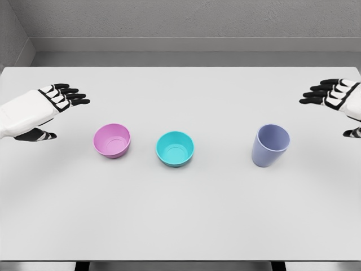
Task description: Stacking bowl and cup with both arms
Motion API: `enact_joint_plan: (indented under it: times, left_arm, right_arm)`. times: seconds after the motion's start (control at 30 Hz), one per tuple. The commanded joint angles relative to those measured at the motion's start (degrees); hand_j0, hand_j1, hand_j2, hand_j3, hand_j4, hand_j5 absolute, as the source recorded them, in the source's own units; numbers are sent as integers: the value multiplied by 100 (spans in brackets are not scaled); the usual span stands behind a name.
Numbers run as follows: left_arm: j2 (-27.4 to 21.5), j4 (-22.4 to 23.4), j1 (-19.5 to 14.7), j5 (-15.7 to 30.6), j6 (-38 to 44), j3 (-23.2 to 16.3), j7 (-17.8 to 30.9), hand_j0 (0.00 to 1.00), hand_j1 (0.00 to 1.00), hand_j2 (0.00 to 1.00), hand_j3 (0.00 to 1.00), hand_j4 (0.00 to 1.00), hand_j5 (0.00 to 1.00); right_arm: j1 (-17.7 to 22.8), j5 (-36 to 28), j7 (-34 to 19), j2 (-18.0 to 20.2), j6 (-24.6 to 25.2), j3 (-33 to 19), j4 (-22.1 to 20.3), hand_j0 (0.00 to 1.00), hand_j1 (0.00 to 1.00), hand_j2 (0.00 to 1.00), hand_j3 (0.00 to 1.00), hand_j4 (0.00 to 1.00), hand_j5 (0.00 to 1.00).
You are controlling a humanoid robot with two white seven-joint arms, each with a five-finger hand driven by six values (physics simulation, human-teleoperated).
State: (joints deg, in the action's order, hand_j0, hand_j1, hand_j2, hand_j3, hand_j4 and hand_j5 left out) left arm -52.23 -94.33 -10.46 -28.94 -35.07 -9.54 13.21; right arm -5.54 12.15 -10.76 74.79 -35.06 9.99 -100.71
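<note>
A pink bowl [112, 140] stands upright on the white table [180, 214], left of centre. Beside it to the right, apart from it, sits a teal bowl [175, 148]. Farther right stands a lavender cup [270, 145], upright and mouth up. My left hand [56, 110] hovers at the left edge, to the left of the pink bowl, fingers spread and holding nothing. At the right edge my right hand [333, 104] floats to the right of the cup and farther back, also open and empty.
A grey wall [180, 22] rises behind the table's far edge. The table's front edge [180, 261] runs along the bottom of the view.
</note>
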Motion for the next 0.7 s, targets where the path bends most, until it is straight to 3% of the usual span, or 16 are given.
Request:
enact_joint_plan:
  times: [0.0,0.1,0.2,0.33,0.37,0.47,0.67]
  left_arm:
    - [-7,3,0,37,7,4,-3,100,100,100,100,100,100]
    - [-7,11,0,37,7,4,-3,100,100,100,100,100,100]
    - [11,117,-53,20,7,-39,6,100,100,100,100,100,100]
    - [29,29,-105,11,7,-153,15,100,100,100,100,100,100]
    - [20,20,-316,2,7,-329,24,100,100,100,100,100,100]
    - [20,126,-1379,20,7,-1524,24,100,100,100,100,100,100]
    - [29,688,-2759,239,7,-3159,50,100,100,100,100,100,100]
  right_arm:
    - [0,-20,4,-17,6,30,-45,100,100,100,100,100,100]
    - [-18,-20,-5,-61,6,30,-45,100,100,100,100,100,100]
    - [-158,-3,4,-623,6,30,-19,100,100,100,100,100,100]
    - [-404,6,4,-615,6,38,-19,100,100,100,100,100,100]
    - [-448,-2,4,-588,6,38,-10,100,100,100,100,100,100]
    - [-483,-20,4,-588,6,30,-10,100,100,100,100,100,100]
    - [-615,-11,-128,-579,6,30,-45,100,100,100,100,100,100]
